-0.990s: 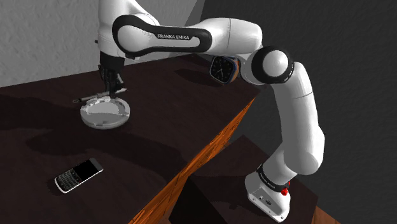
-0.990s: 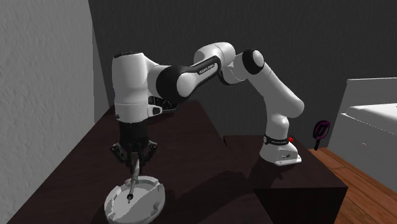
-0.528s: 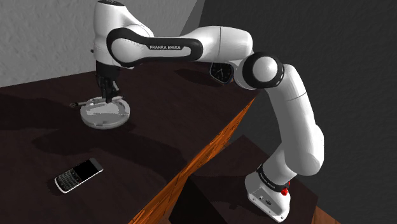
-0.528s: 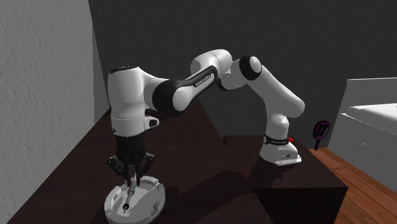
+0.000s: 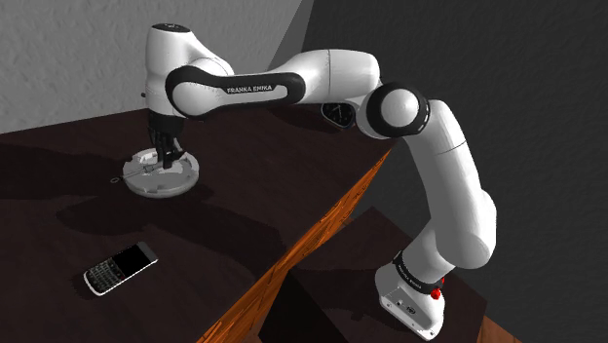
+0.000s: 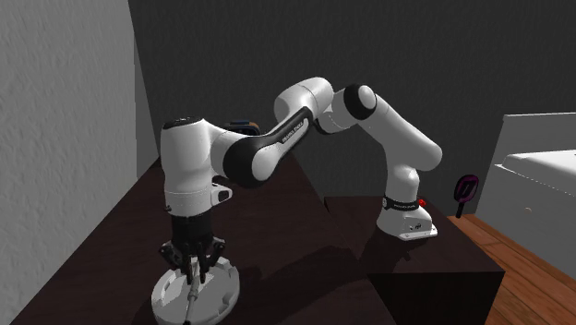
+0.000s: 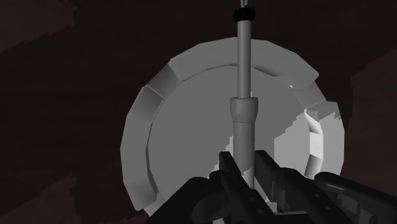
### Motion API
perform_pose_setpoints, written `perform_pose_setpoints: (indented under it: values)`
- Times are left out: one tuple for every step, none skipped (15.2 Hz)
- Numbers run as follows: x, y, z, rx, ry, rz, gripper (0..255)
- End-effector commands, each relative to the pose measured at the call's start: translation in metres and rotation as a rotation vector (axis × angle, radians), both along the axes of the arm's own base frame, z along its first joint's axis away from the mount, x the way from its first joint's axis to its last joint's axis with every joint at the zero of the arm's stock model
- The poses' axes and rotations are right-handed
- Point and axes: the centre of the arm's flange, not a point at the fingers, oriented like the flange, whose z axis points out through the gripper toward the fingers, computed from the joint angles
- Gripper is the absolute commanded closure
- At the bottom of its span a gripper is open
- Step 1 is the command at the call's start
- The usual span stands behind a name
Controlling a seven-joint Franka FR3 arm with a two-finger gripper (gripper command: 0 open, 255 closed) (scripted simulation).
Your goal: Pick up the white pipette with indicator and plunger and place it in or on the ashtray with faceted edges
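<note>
Black claw [image 7: 247,164] low over the pale grey ashtray [image 7: 145,121], close above its round bowl. Pinching the pipette [image 7: 243,95]: both fingers [image 7: 230,167] pressed on the thick lower part of the shaft, one from each side, no gap visible between finger and shaft.

Pipette grey-white, long and thin, narrower after a small step in the shaft. Reaching from the claw across the whole bowl and out past the faceted rim, with a small dark end over the dark tabletop [image 5: 58,209]. In the shoulder view, lying nearly flat across the ashtray, the free end sticking out toward the view's left. Not possible to tell whether resting on the rim or held just above it.

White arm [image 5: 292,78] stretched from the stand [image 6: 434,277] far over the tabletop, wrist pointing straight down at the ashtray. Ashtray near the wall side of the tabletop, toward the shoulder view's upper left.

Black-and-silver phone [image 5: 120,268] with a keypad flat on the tabletop, well apart from the ashtray, toward the shoulder view's lower left.

In the second exterior view, a small black-and-pink object [image 6: 466,188] beyond the stand, and white furniture [image 6: 540,157] at the view's right edge.
</note>
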Motion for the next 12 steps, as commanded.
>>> perform_pose_setpoints:
  values:
    - [-0.0002, 0.0, -0.0042, 0.0, 0.0, 0.0, 255]
    - [-0.0001, 0.0, -0.0042, 0.0, 0.0, 0.0, 255]
    - [-0.0001, 0.0, -0.0042, 0.0, 0.0, 0.0, 255]
    - [-0.0001, 0.0, -0.0042, 0.0, 0.0, 0.0, 255]
    - [-0.0001, 0.0, -0.0042, 0.0, 0.0, 0.0, 255]
    - [-0.0001, 0.0, -0.0042, 0.0, 0.0, 0.0, 255]
    - [-0.0001, 0.0, -0.0042, 0.0, 0.0, 0.0, 255]
    - [-0.0003, 0.0001, -0.0044, 0.0, 0.0, 0.0, 0]
    - [-0.0001, 0.0, -0.0041, 0.0, 0.0, 0.0, 0]
    - [-0.0002, -0.0001, -0.0041, 0.0, 0.0, 0.0, 0]
    - [-0.0001, 0.0, -0.0042, 0.0, 0.0, 0.0, 0]
    - [-0.0001, 0.0, -0.0041, 0.0, 0.0, 0.0, 0]
